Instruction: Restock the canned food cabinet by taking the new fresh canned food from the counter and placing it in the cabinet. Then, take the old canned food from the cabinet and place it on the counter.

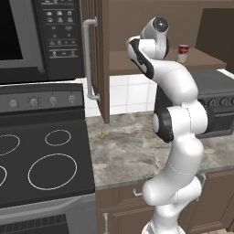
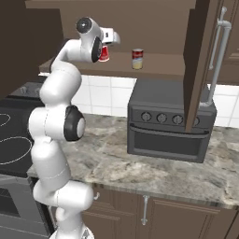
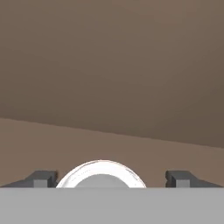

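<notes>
While its two dark fingertips [image 3: 42, 178] stand wide apart, the pincer [image 3: 112, 179] brackets the pale round top of the small bright-red cylindrical can [image 2: 104, 53] without visibly pressing it; the jaws are spread, clamping nothing. That red can stands on the flat shelf of the dark brown wooden wall cabinet [image 2: 158, 65], just under the hand. To its right on the same shelf, apart from it, stands the small can with a red-and-cream banded label [image 2: 137, 59]. Below lies the grey-brown marbled stone table [image 2: 140, 168], carrying a dark grey toaster oven [image 2: 170, 123].
</notes>
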